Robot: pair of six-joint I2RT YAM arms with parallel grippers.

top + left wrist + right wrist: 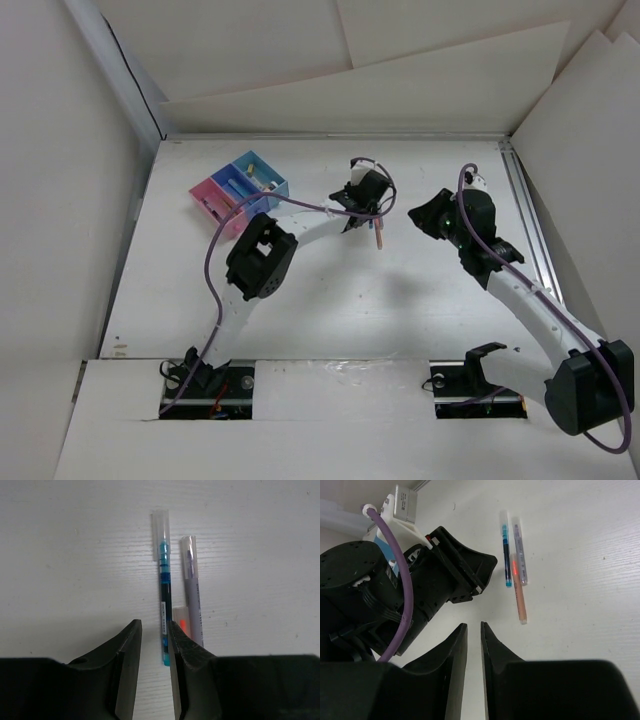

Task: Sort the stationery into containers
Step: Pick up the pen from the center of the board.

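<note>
Left pincer [154, 680] sits a little apart, holding nothing, just beside the blue pen [163, 600]. Close crooked and you could bump the orange pen [192, 592] touching it.

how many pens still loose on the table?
3, side by side near the left gripper: blue pen, purple pen right of it, orange pen nearest the right gripper. Others may be hidden under the arms.
</note>
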